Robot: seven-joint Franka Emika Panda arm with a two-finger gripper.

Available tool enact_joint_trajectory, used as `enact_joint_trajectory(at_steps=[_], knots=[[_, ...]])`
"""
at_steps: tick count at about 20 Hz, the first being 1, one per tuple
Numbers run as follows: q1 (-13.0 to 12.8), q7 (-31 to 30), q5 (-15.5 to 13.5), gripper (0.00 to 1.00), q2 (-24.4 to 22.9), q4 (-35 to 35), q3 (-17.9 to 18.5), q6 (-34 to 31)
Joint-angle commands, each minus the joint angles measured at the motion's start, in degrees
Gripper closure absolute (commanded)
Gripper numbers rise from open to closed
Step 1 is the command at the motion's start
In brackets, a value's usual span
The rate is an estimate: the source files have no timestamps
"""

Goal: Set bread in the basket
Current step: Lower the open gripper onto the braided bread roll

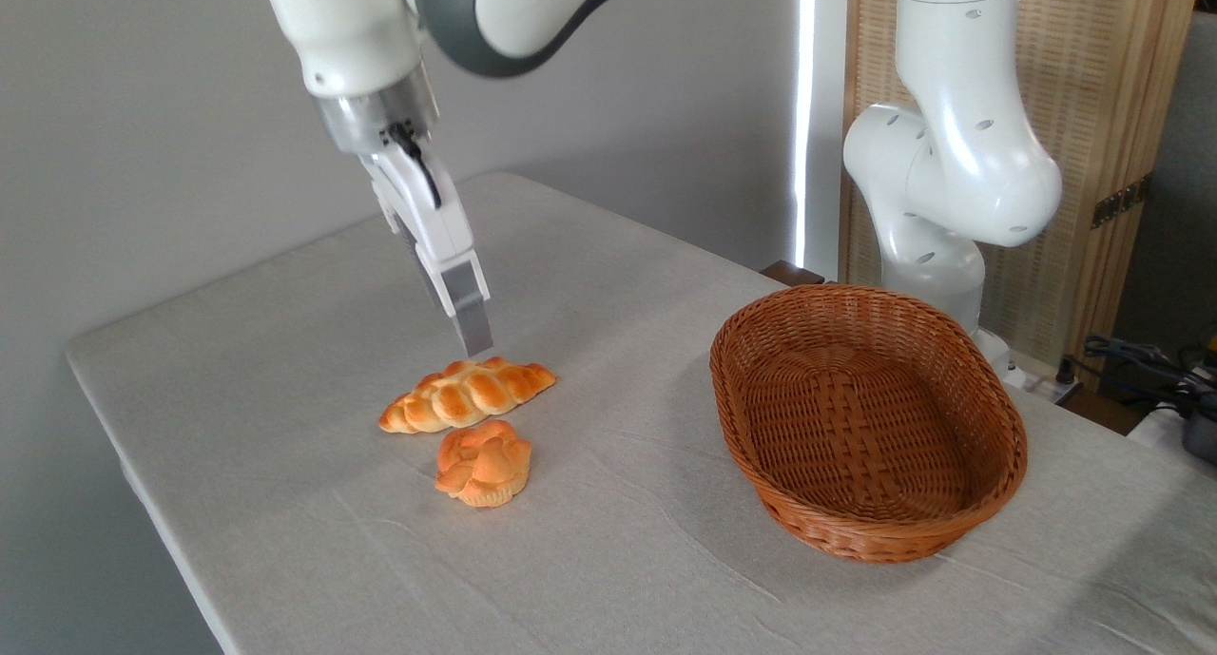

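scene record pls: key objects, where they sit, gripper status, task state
bread: braided loaf lying flat on the table, left of centre
bun: small knotted bun just in front of the loaf, apart from it
basket: oval wicker basket on the right, nothing in it
gripper: gripper tilted, tips well above the table; not touching the loaf, jaws open, how far unclear
task state: loaf not yet in basket

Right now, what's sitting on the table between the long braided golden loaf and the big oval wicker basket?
Nothing: the fixed camera shows only bare grey tablecloth between the long braided golden loaf and the reddish-brown oval wicker basket.
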Motion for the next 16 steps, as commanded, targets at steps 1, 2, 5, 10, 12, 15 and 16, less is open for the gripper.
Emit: enact_joint_trajectory(at_steps=[1, 2, 5, 10, 12, 15, 16], knots=[[-0.59, -0.31, -0.12, 0.0, 0.88, -3.18, -1.01, 4.64], [-1.29, -0.31, -0.12, 0.0, 0.97, -4.23, -1.01, 5.96], [-2.78, -0.39, -0.12, 0.0, 1.84, -8.18, -1.36, 10.18], [-4.1, -0.39, 0.06, 0.0, 4.3, -10.57, -1.71, 15.19], [-4.11, -0.39, 0.84, 0.18, 4.39, -11.27, -1.72, 16.78], [-4.02, -0.48, 0.85, 0.87, 4.66, -11.27, -1.72, 16.96], [-4.1, -0.66, 0.85, 0.94, 4.75, -11.27, -1.72, 16.87]])
